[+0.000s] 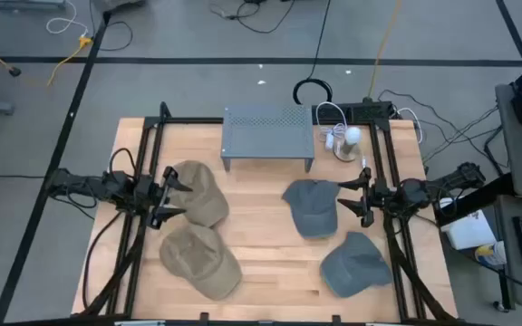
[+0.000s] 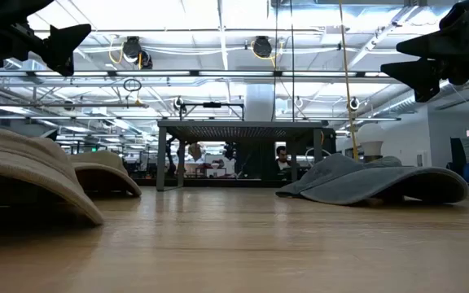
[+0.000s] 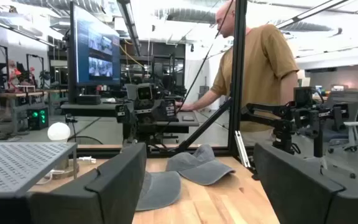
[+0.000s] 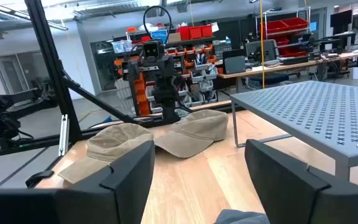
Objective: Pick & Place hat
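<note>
Two tan hats lie crown up on the left half of the table, one farther (image 1: 199,191) and one nearer (image 1: 199,260). Two grey-blue hats lie on the right half, one farther (image 1: 312,206) and one nearer (image 1: 355,263). My left gripper (image 1: 174,196) hovers open above the left edge of the farther tan hat, fingers level, pointing toward the table's right. My right gripper (image 1: 355,197) hovers open just right of the farther grey hat, pointing toward the table's left. The left wrist view shows the grey hats (image 3: 194,167); the right wrist view shows the tan hats (image 4: 166,137).
A grey perforated metal stand (image 1: 268,136) sits at the far middle of the table. A small white lamp (image 1: 351,140) and cables lie at the far right. A person (image 3: 260,68) stands beyond the table's right side. Bare wood lies between the hat pairs.
</note>
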